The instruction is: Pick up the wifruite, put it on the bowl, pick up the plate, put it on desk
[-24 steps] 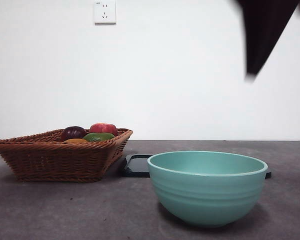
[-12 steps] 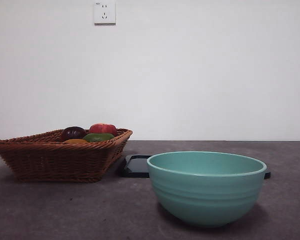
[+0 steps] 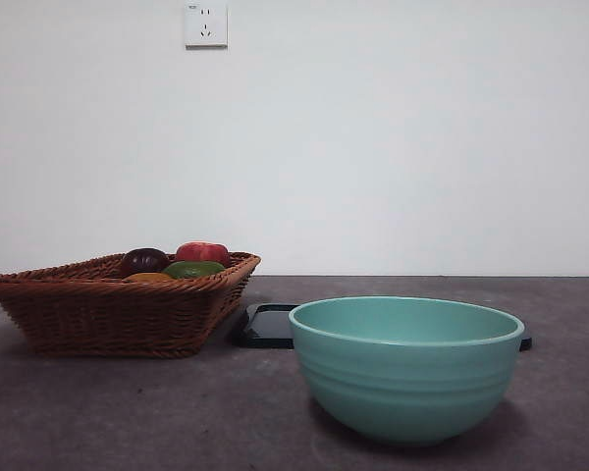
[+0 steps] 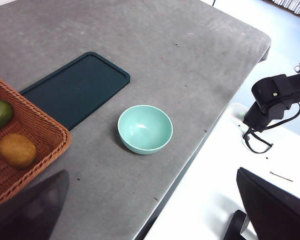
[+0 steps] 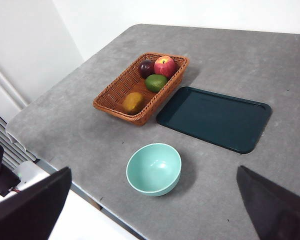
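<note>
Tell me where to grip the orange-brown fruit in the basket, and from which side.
Grip the wifruite across its narrower middle, coming straight down from above. It lies on its side at one end of the wicker basket, whose walls probably block a sideways approach; the green fruit sits apart from it, leaving room.

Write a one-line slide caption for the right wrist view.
Start of task: wifruite in the wicker basket beside the dark tray, teal bowl empty.

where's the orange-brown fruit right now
The wifruite lies in the wicker basket, at its end nearest the bowl, apart from the green fruit.
</note>
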{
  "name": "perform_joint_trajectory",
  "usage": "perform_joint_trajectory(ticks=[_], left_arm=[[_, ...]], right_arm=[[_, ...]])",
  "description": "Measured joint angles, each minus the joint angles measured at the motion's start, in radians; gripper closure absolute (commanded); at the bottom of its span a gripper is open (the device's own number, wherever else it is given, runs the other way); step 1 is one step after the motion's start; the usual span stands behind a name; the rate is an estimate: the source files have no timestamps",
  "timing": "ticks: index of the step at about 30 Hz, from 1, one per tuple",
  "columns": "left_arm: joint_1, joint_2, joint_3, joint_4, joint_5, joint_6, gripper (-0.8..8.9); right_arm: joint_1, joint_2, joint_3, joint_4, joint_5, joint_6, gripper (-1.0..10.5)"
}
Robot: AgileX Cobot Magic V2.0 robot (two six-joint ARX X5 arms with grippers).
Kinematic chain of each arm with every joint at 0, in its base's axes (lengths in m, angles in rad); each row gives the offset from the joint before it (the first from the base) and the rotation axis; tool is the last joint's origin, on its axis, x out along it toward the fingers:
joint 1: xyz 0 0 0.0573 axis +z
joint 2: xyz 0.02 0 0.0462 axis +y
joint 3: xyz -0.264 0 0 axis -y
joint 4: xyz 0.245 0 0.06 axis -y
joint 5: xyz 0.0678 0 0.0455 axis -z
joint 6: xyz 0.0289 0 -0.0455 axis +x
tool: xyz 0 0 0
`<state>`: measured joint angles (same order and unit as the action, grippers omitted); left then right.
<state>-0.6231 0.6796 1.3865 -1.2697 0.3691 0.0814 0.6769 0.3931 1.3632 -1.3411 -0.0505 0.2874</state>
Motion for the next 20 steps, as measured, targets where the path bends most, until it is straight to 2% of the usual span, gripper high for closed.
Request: perform_joint_trajectory(ticks=[2,3,7,9,20], left_arm=[[0.0,0.0,0.0,-0.002,0.0,0.0,3.41],[0.0,0.0,0.0,-0.003,0.0,0.0,4.13],[0.0,0.0,0.0,-0.007,0.0,0.0,7.98],[0.0,0.0,0.0,-0.007,0.0,-0.001,8.04],[0.0,0.0,0.0,-0.006,0.0,-0.019,8.04]], right_arm=[[0.0,0.0,0.0,0.0,0.0,-0.003,4.4],[0.0,0.0,0.0,0.0,0.0,-0.003,4.8],[0.0,0.0,0.0,0.0,0.0,-0.003,8.2],[0.0,0.0,0.0,0.0,0.0,-0.003,9.3],[0.0,0.0,0.0,0.0,0.0,-0.007,9.4]])
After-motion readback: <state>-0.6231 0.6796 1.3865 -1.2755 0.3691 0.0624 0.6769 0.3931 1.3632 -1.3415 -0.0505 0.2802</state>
